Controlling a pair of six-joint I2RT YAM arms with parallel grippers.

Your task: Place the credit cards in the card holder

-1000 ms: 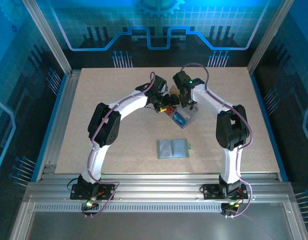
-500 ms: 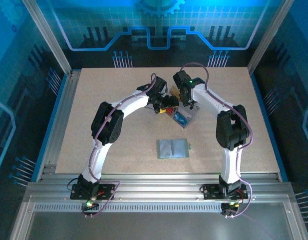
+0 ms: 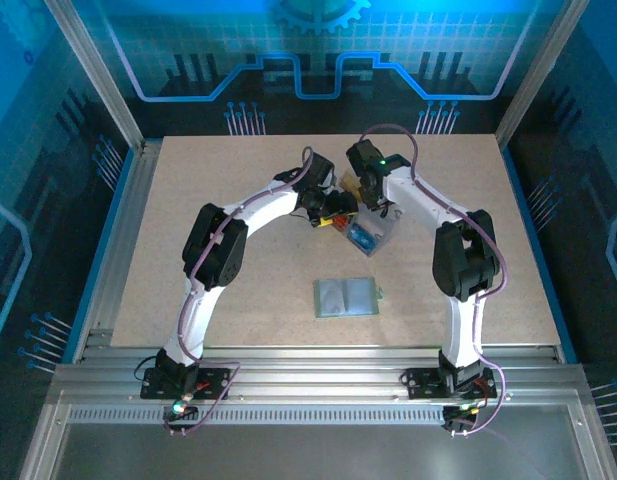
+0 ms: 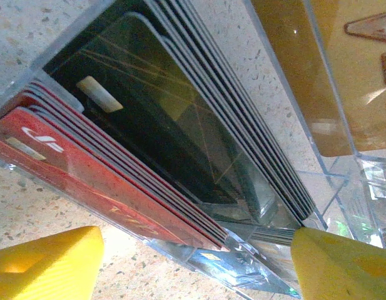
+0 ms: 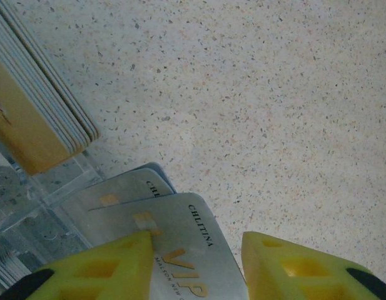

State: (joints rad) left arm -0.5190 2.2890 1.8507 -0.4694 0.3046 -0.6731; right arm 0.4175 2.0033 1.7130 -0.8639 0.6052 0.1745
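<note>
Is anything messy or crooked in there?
Yes. By the right gripper, the grey cards are fanned out crookedly, with their corners not lined up, unlike the neat tan stack beside them.

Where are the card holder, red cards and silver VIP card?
card holder (image 3: pixel 346 297): top view, its middle.
red cards (image 4: pixel 80 175): left wrist view, front card's face.
silver VIP card (image 5: pixel 186 245): right wrist view, printed face.

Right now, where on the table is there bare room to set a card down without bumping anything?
Bare table lies left of the left arm, right of the right arm, and along the near strip in front of the card holder. It is crowded around the clear tray, where both arms meet.
</note>
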